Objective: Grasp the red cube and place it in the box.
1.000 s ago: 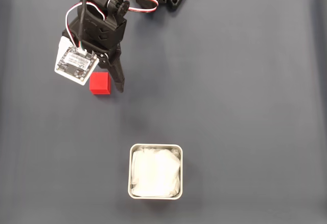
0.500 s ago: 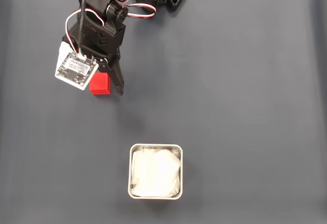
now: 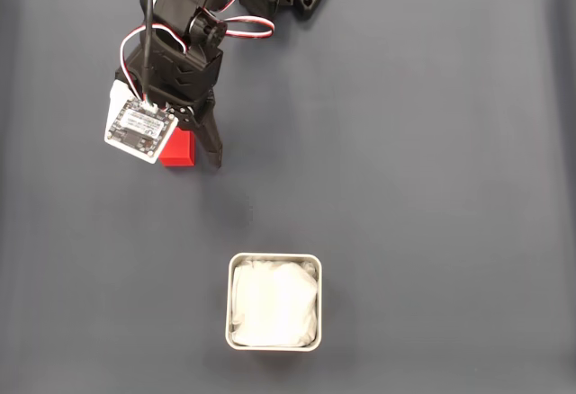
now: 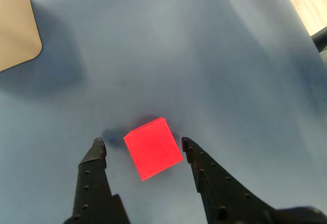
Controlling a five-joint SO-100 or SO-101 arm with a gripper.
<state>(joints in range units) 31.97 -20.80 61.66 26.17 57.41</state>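
Black two-finger gripper (image 4: 142, 146) spread wide, holding nothing; straddles small bright red matte cube (image 4: 153, 148), gaps both sides in wrist view. Cube on dark grey mat (image 3: 405, 160), sits rotated vs. finger line, so pads likely meet near corners, not flats. Looks light, rigid, not fragile; may twist square on closing. Best grip: opposite side faces, mid-height. Square pale metal tin w/ white paper lining (image 3: 231, 302) well apart, toward lower edge of fixed view.

The arm (image 3: 184, 43) is made of black plastic, with red, white and black cables looping over it. A white circuit board (image 3: 139, 129) sits on its side. The claw (image 4: 143, 147) has two black fingers (image 4: 212, 180) with small holes.
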